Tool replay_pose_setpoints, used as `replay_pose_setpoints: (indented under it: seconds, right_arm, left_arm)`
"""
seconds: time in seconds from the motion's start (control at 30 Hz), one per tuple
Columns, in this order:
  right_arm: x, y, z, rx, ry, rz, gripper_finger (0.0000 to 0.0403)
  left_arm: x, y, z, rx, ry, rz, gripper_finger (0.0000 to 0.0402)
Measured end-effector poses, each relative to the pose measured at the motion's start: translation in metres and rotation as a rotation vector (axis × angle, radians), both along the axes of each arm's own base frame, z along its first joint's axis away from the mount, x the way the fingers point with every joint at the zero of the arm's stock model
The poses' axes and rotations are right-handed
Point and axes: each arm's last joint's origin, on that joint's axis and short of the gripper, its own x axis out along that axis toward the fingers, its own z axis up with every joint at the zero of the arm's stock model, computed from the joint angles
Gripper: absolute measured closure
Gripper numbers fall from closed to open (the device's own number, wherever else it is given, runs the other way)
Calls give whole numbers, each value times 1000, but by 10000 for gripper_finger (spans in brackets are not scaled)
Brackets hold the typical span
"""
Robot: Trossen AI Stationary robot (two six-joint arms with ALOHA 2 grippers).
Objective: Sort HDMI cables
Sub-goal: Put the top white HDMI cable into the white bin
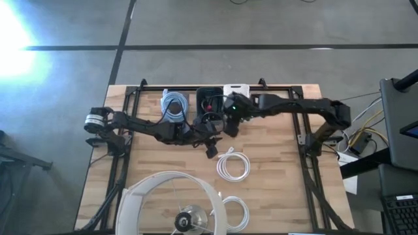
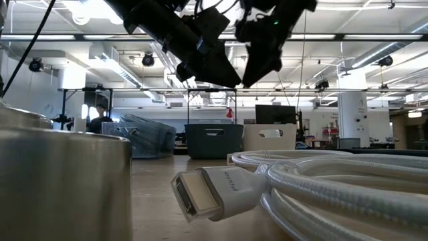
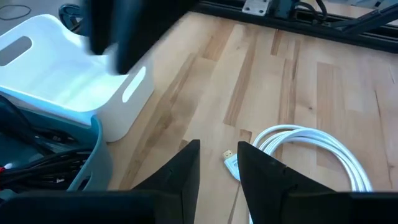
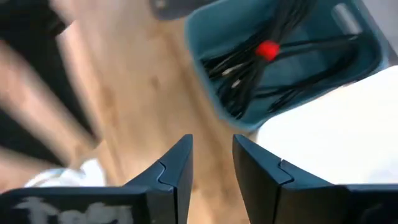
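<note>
High view: the left gripper [image 1: 211,147] hangs over the wooden table [image 1: 274,189] just in front of the three bins, and the right gripper [image 1: 230,125] sits close beside it, just in front of the white right-hand bin; neither pair of fingers can be read from here. A coiled white HDMI cable [image 1: 233,164] lies flat on the boards near the table's middle, just in front of the two grippers, and a second white coil [image 1: 234,212] lies nearer the front edge beside a round white-rimmed object [image 1: 171,203]. A light blue coil [image 1: 174,106] fills the left-hand bin, and the white bin [image 1: 236,89] stands at the right of the row. Low view: both grippers hang above the table, touching nothing. The nearest white cable's plug [image 2: 204,193] lies on the wood with its long axis level, its open end pointing toward the picture's left, the braided loops [image 2: 348,184] piled behind it. Left wrist view: the left fingers [image 3: 180,180] stand a small gap apart, holding nothing, and the white coil [image 3: 311,149] lies on the table beyond them with its plug toward the fingers. Right wrist view: the right fingers [image 4: 171,171] are likewise slightly parted and empty, over bare wood; beyond them the dark bin [image 4: 214,28] holds thin black cables [image 4: 261,68] bound with a red tie [image 4: 267,50].
</note>
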Motion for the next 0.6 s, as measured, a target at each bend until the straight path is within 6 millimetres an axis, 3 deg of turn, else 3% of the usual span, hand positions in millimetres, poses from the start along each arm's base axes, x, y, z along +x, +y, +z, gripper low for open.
replay_pose_setpoints:
  seconds: [0.2,0.6]
  right_arm:
    - [-25,43,-12,50,42,60,284]
    - [-59,116,-73,138,120,186,280]
  left_arm:
    - [0,0,0,0,0,-1,291]
    - [0,0,0,0,-2,2,291]
